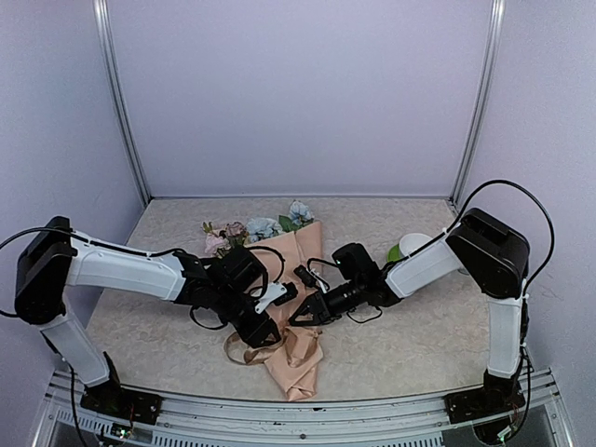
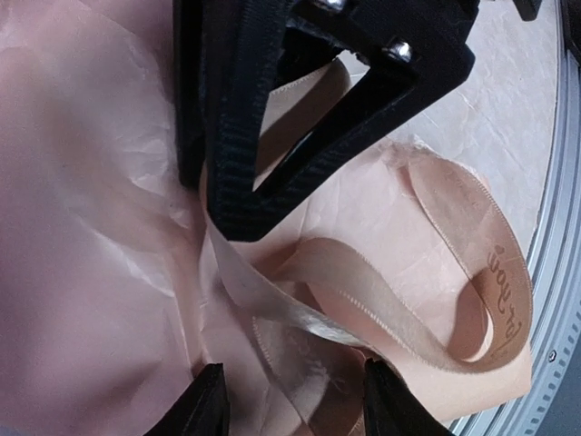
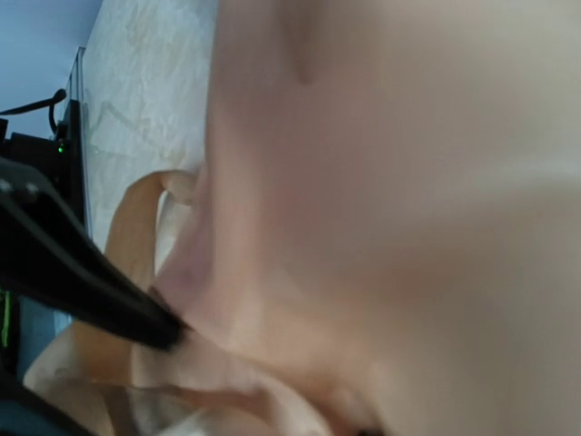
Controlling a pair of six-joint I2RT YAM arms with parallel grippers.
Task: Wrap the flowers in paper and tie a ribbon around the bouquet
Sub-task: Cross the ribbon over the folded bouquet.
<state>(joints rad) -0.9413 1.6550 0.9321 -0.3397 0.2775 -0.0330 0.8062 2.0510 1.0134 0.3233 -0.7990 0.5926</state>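
Beige mottled table under everything, pale lavender walls all around, and a silver metal post in each far corner. Lying mid-table is the peach-pink paper-cone bouquet. Its small pink, pale blue and white flowers are at the far end and the crumpled narrow tail points at the near edge. The long narrow beige-tan fabric ribbon loops on the table just left of that tail, touching the cone.

The left gripper is down on the cone's middle. From its wrist cam the two black fingers are apart, not clamping anything, with the ribbon running between them over the thin peach-pink paper. The right gripper sits opposite, tips right against ribbon and paper, but I honestly can't tell if it's pinching or just touching. Its own wrist view is mostly a blurry peach wall with a bit of ribbon at the left. Far right, a small white and green thing is half hidden behind the right arm.
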